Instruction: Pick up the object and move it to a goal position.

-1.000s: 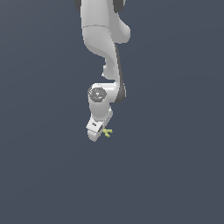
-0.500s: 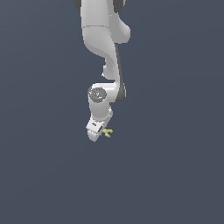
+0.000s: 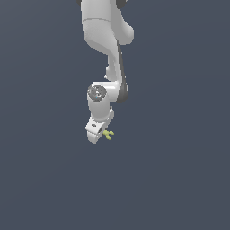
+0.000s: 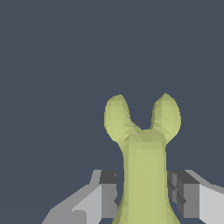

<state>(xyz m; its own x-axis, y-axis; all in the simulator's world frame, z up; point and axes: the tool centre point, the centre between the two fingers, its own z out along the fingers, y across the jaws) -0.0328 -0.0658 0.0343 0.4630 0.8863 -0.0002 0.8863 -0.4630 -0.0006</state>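
The object (image 3: 108, 134) is a tiny yellow-green branched piece with short prongs, sticking out from the tip of my white gripper (image 3: 99, 134) on the exterior view's right. In the wrist view the object (image 4: 142, 153) fills the middle, its stem running between my two fingers (image 4: 107, 192) and two rounded prongs pointing away. The finger pads press on the stem from both sides, so the gripper is shut on it. The lower end of the stem is out of the wrist view.
A plain dark grey-blue surface (image 3: 179, 179) fills both views. The white arm (image 3: 103, 40) comes down from the top of the exterior view. No other objects show.
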